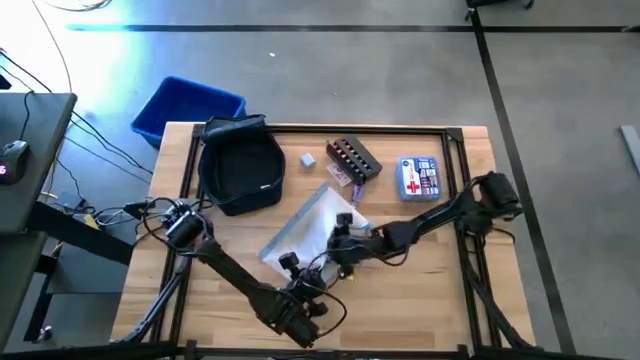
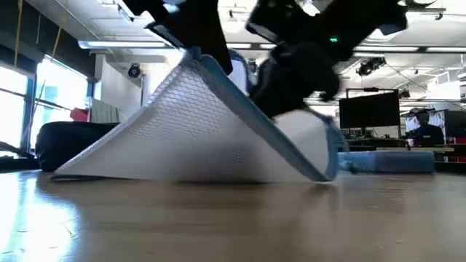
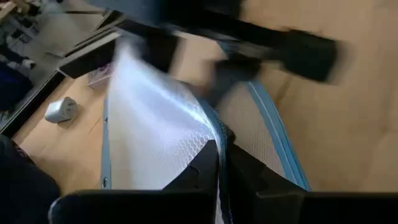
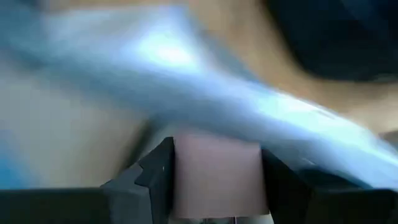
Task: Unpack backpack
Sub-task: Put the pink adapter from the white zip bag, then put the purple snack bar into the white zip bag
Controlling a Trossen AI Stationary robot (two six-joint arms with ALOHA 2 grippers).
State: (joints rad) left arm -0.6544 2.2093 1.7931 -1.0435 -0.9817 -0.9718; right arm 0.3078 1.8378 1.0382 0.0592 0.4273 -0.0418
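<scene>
We have the left gripper (image 3: 219, 163) clamped on the edge of the mesh pouch (image 1: 305, 228) at table centre. The right gripper (image 1: 345, 240), at the pouch's 3 o'clock, holds something pinkish (image 4: 217, 177) between its fingers; what it is we cannot tell. The backpack (image 1: 240, 165) lies at the pouch's 10 o'clock, near but apart. Our worry: both arms pulling at once could tear the mesh or yank it from our grip, spilling any contents.

The backpack (image 1: 241, 164), soft dark navy fabric with its mouth gaping upward, slumps on the counter (image 1: 420, 290) just beside the blue bin (image 1: 186, 106).
</scene>
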